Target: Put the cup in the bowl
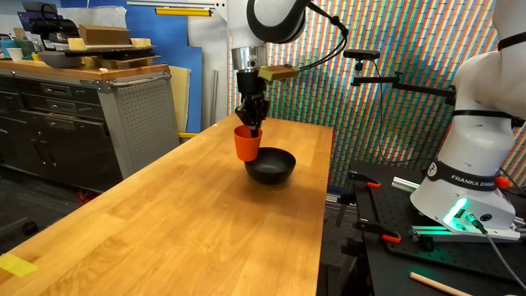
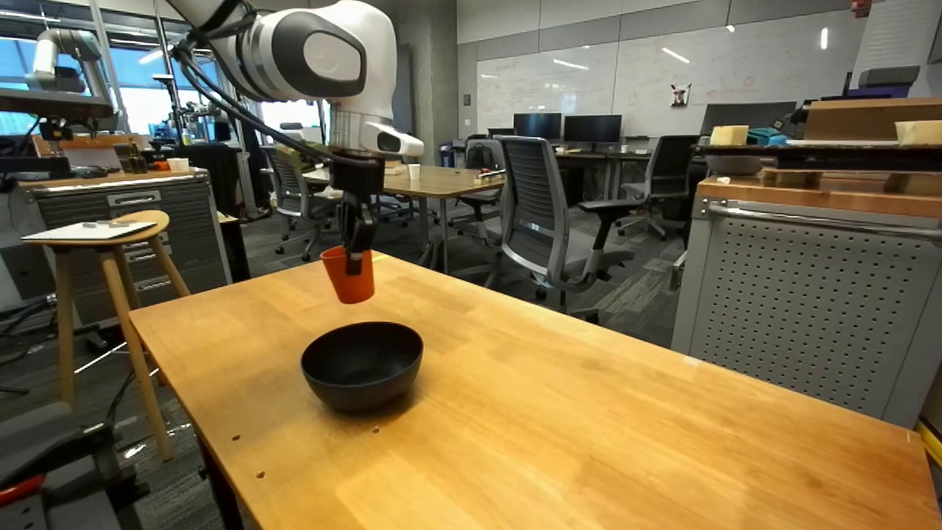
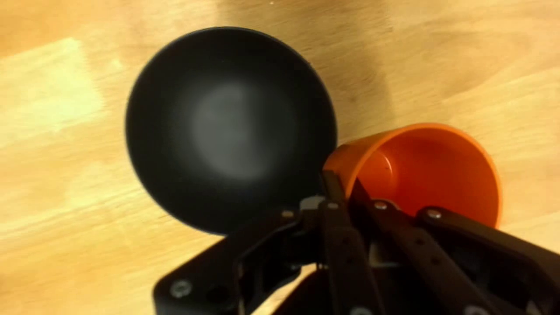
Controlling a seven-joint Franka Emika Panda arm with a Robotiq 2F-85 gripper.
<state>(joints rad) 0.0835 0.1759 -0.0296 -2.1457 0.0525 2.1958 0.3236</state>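
– What has the gripper [image 3: 343, 179] got?

– The cup [image 3: 433, 170], by its wall. The jaws are drawn nearly together, one inside and one outside, with only the plastic between.

– And the bowl [image 3: 232, 131]?

– On the table [image 1: 197, 230], at about 10 o'clock from the jaw tips in the wrist view. The cup's body hangs off toward 3.

– So the cup is beside the bowl, not over it?

– Yes, and apart from it: in an exterior view the bowl [image 2: 364, 386] lies at 6 o'clock from the cup, with table showing between. The cup looks clear of the table, mouth up, its long axis close to upright.

– Would lowering do now?

– I judge not; straight down, its 9 o'clock side could catch the bowl's rim. The carry toward 10 should come first.

– Stop once the grip is over the bowl's middle?

– Too soon, I'd think. The cup sits to 3 of the grip, so the jaws would need to run on past the middle, toward 9, until the cup itself is centred.
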